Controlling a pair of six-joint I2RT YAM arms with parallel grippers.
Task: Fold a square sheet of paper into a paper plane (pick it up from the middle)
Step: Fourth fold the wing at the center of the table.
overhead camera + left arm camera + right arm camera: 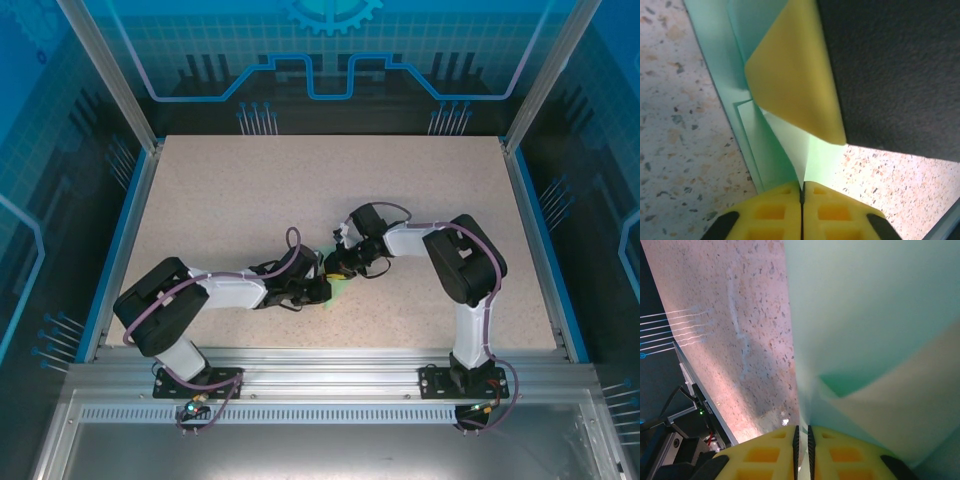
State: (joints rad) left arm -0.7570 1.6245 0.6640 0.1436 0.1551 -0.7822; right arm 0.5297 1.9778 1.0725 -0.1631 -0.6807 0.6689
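The pale mint-green paper plane (342,291), folded in several layers, lies low over the table between my two grippers at the table's middle. My left gripper (802,189) is shut on a raised crease of the paper (785,150), and the yellow pads meet with only the paper between them. From the far side my right gripper (802,432) pinches a thin edge of the same paper (875,315), its jaws a sliver apart around it. In the left wrist view a yellow finger (795,75) of the right gripper presses against the paper. From above, the left gripper (322,288) and the right gripper (338,265) nearly touch.
The speckled beige table (250,200) stretches wide around both arms. Blue rails (120,240) edge its sides, and glass walls stand behind. The aluminium frame (320,365) with both arm bases runs along the near edge.
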